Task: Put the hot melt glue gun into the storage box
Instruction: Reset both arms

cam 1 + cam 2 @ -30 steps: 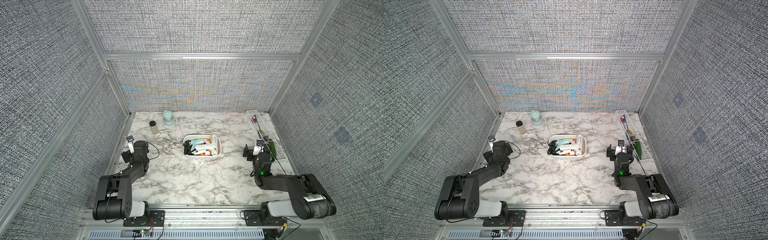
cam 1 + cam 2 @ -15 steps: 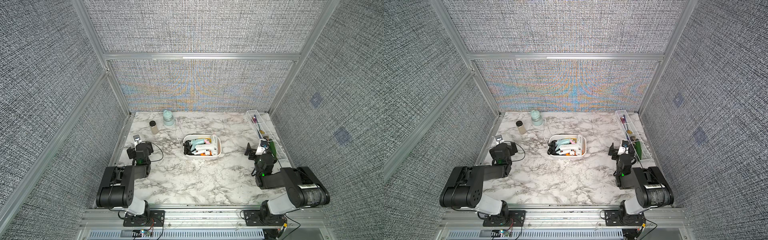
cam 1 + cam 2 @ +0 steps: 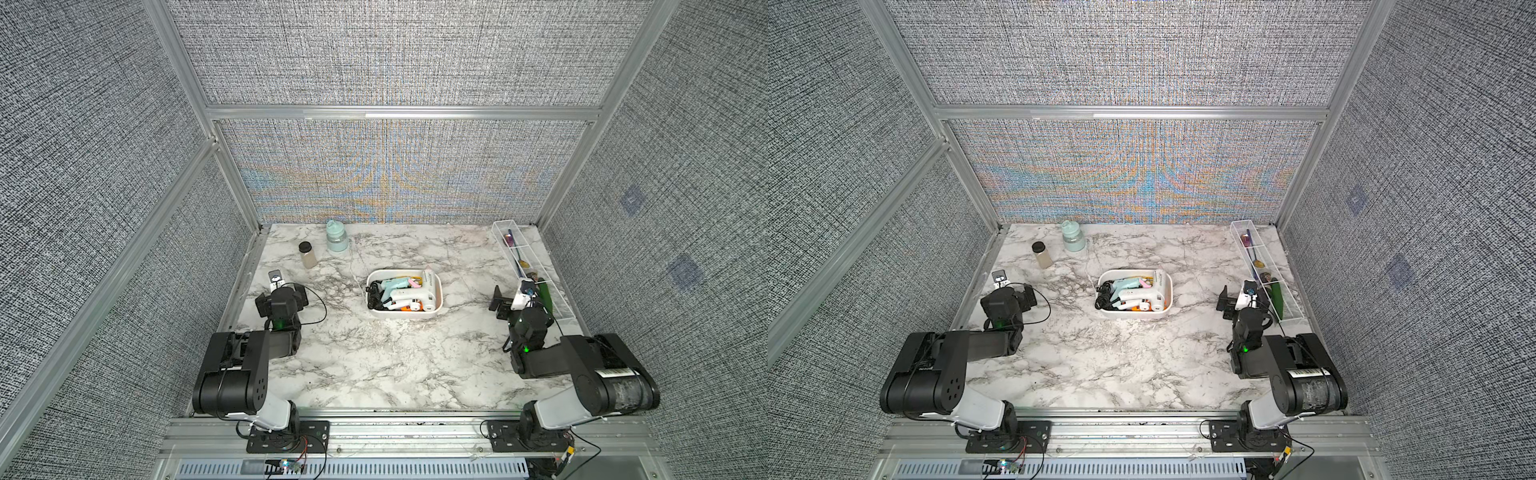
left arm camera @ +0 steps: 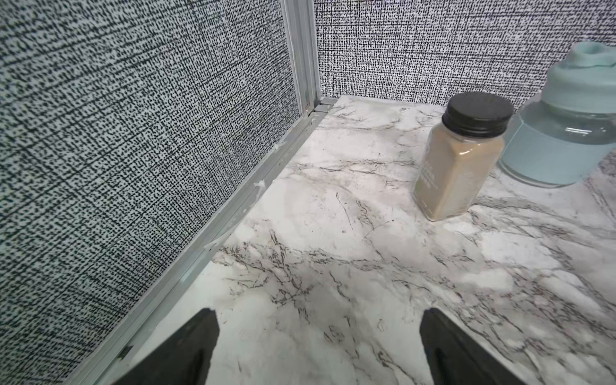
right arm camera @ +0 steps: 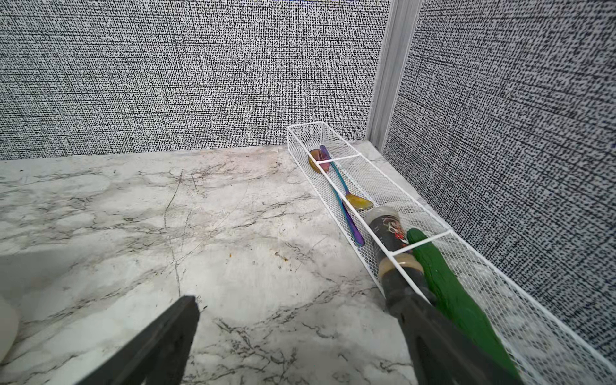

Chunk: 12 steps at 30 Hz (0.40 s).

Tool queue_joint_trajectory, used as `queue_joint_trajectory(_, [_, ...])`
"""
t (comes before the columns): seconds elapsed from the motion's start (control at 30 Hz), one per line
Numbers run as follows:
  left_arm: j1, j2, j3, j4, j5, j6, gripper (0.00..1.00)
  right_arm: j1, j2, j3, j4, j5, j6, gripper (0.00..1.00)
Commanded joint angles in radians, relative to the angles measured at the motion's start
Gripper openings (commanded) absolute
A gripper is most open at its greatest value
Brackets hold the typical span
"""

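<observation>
The white storage box [image 3: 405, 314] [image 3: 1133, 313] stands mid-table in both top views. Inside it lie a pale teal hot melt glue gun [image 3: 395, 284], a white one [image 3: 409, 297] and black cords. My left gripper [image 3: 281, 297] [image 4: 318, 315] rests low near the left wall, well left of the box, open, with bare marble between its fingers. On the opposite side, my right gripper [image 3: 517, 297] [image 5: 293, 301] sits right of the box and beside the mesh tray, also open and empty. The right wrist view catches only a white sliver at its edge.
A spice jar [image 3: 308, 254] [image 4: 461, 156] and a teal bottle [image 3: 336, 236] [image 4: 566, 116] stand at the back left. A long narrow divided tray [image 3: 505, 224] [image 5: 305, 126] with a spoon, a small bottle and a green piece runs along the right wall. Fabric walls enclose three sides.
Both arms have shifted only a little and still reach out over the table. The grippers have stayed low, open and empty, and nothing in the box has moved.
</observation>
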Motion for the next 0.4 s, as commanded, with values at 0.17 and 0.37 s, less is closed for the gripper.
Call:
queue_joint_trajectory(0.17, [0.003,0.002,0.005,0.023,0.01,0.007,0.99,0.001,-0.003,0.005,0.005,0.004,0.006,0.99])
queue_joint_trajectory(0.37, [0.005,-0.004,0.002,0.023,0.014,0.007,0.99,-0.001,-0.003,0.006,0.005,0.005,0.006,0.99])
